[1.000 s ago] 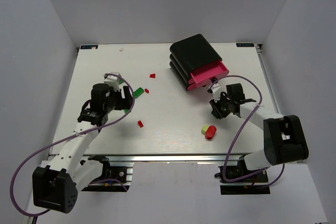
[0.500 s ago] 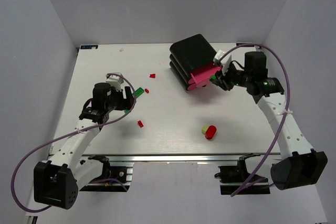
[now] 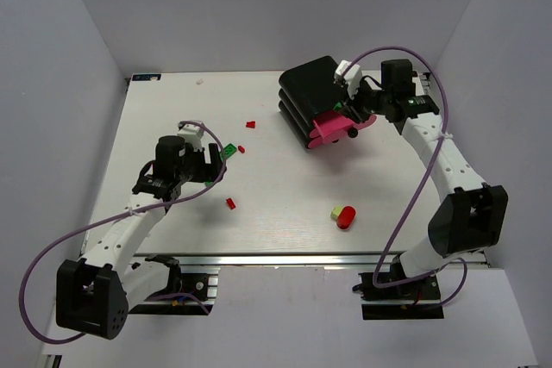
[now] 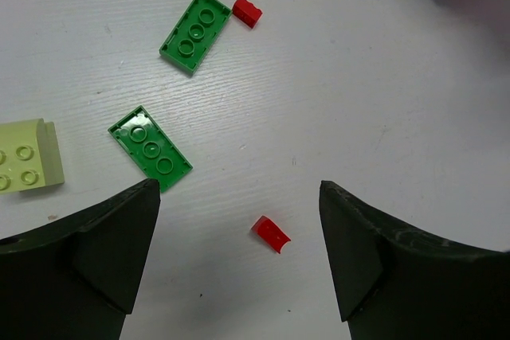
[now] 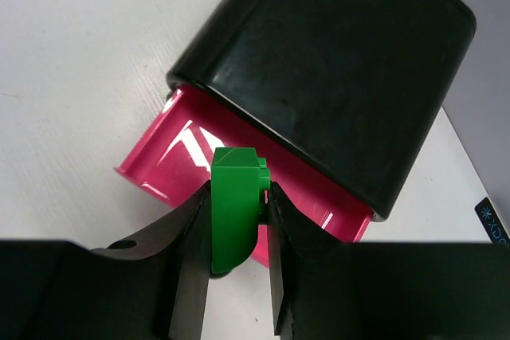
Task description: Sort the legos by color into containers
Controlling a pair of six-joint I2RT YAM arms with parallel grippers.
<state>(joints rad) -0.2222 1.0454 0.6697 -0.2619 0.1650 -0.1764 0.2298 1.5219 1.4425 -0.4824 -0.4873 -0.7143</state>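
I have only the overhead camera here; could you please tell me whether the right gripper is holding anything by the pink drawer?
Observer: Yes, the right gripper pinches a green brick over the open pink drawer.
Operator: Thanks. Is anything in that drawer?
Observer: The part showing is bare; the brick hides the rest.
Operator: And what is under the left gripper?
Observer: The left gripper is open above a small red brick lying on the table.
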